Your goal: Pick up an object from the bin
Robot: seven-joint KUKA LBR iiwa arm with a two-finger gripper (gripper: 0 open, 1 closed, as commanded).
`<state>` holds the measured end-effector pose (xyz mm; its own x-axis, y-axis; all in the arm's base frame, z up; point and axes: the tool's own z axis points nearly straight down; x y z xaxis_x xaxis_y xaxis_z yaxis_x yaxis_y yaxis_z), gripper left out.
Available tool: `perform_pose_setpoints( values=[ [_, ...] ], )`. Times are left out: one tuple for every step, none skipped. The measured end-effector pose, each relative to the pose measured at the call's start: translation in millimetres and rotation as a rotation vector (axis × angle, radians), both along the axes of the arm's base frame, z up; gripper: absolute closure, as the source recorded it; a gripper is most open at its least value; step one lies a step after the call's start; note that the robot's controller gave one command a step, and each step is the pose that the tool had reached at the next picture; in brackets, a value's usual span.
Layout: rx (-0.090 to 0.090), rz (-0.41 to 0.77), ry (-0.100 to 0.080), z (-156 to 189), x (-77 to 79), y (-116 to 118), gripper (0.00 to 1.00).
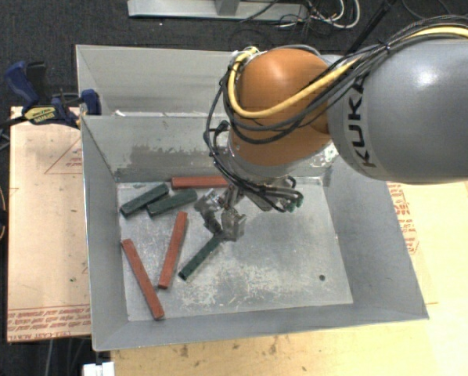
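Camera view, fingers (232,225) low in grey bin (101,210) at upper end of slanted dark green stick (199,258), open or closed cannot tell, red stick (172,251) just left.

3 red-brown sticks (173,249), dark green sticks (200,258), grey bin (242,288), orange wrist cover (281,92).
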<state>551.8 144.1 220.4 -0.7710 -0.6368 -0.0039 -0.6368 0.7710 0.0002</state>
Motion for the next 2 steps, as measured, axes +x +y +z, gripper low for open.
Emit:
perform_pose_setpoints(
  values=[
    [0.0, -0.073, -0.003, -37.9, -4.0, 26.1, 1.0],
    [-0.001, -0.253, 0.005, -58.7, -6.0, 52.0, 1.0]
  ],
)
